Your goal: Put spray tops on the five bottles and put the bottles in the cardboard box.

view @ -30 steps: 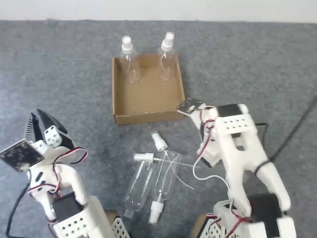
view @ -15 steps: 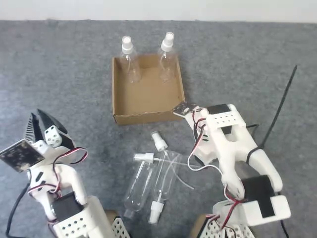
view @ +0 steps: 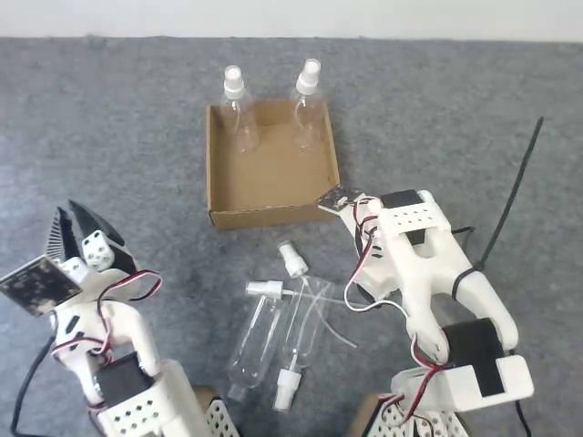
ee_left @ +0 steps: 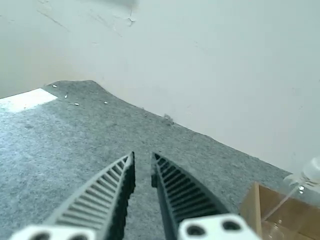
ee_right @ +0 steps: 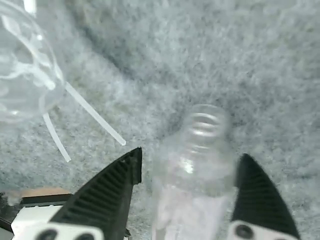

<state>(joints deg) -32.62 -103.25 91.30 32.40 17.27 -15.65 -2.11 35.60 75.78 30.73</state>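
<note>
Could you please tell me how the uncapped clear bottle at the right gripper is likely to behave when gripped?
The uncapped bottle looks thin-walled, clear and empty, so it is probably light and may dent under pressure. Its smooth round body could slip or twist in the right gripper.

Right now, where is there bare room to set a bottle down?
The cardboard box is bare in its near half; two capped bottles stand at its far wall. Open carpet lies left of it. The patch before the box is crowded with loose bottles and spray tops.
</note>
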